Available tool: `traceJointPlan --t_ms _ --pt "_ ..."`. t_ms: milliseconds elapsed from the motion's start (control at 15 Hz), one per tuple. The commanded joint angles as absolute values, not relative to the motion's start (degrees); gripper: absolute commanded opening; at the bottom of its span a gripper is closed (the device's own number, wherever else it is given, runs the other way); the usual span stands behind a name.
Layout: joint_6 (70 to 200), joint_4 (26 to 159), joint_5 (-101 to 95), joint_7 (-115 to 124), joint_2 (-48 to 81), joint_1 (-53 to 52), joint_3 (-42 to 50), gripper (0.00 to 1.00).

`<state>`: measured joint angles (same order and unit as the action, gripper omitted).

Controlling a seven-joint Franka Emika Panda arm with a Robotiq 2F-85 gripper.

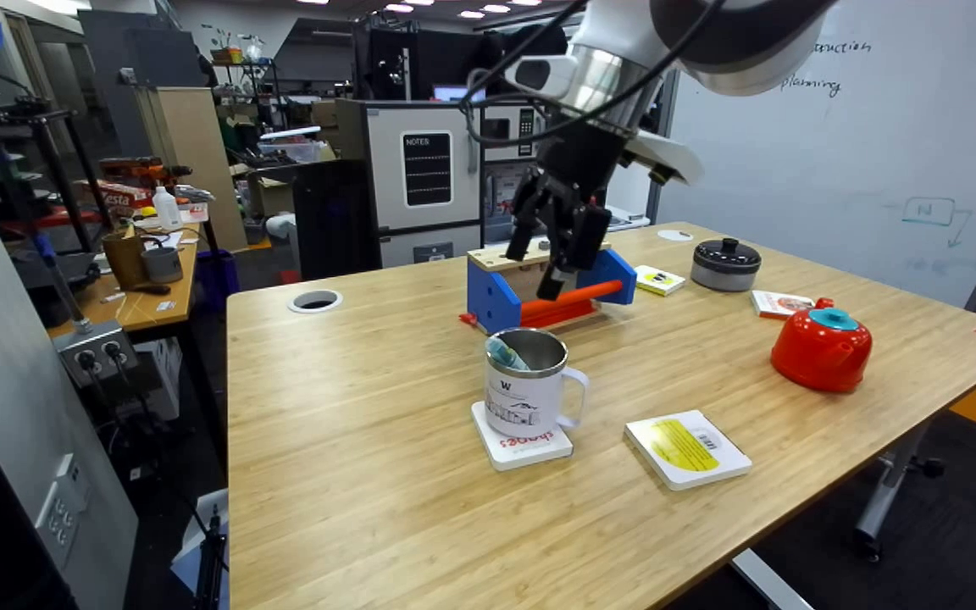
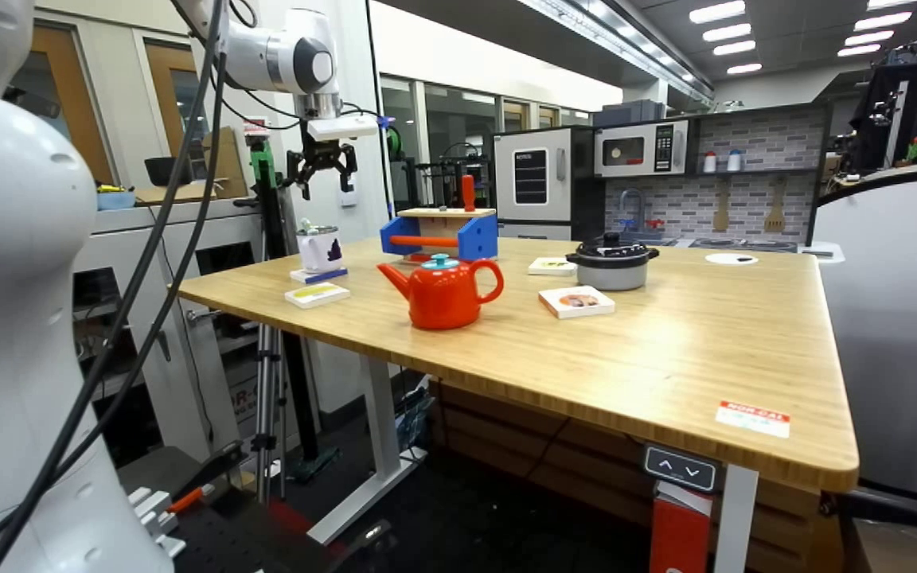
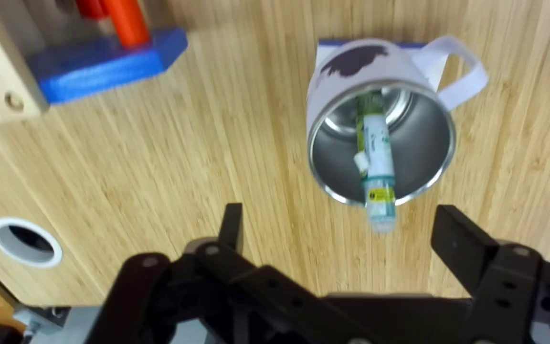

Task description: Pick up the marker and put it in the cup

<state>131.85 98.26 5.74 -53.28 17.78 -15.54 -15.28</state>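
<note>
Both exterior views show the bench [image 1: 369, 508], with the arm [image 2: 275, 60] reaching above it. On the bench stand the toolbox [image 1: 488, 296], blue-ended with a red bar, the pot [image 2: 611, 275] and the red kettle [image 2: 442, 302]. The claw [image 3: 342, 229] hangs above the cup [image 1: 530, 398] and apart from it, its fingers spread wide and holding nothing. The cup stands upright on a book [image 1: 512, 456]. The marker [image 3: 378, 157] is in the cup, slanted, its lower end down inside; its top end seems to lean on the rim and pokes a little past it. I judge the task done.

The marker should be light and stiff, hard to break, its smooth-looking barrel perhaps slippery. If it must come out, I would grip the top end and draw it up along its slant; a sideways pull could drag the cup off the book.

Only the wrist view looks down to the cup's floor and shows most of the marker, but it leaves out the pot and the kettle. Both exterior views show how high the claw hangs. In an exterior view the cup's wall hides all but the marker's top [image 1: 507, 354]; in an exterior view a tip shows over the cup [image 2: 321, 255], too small to make out.
</note>
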Motion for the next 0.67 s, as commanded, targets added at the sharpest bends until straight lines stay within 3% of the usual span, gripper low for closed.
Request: traceJointPlan --t_ms 0,600 --pt "139.41 112.91 5.90 -43.72 8.49 -13.83 -14.96 1.00" --pt "148.55 134.26 5.97 -16.34 -8.78 -17.43 -17.16 1.00"
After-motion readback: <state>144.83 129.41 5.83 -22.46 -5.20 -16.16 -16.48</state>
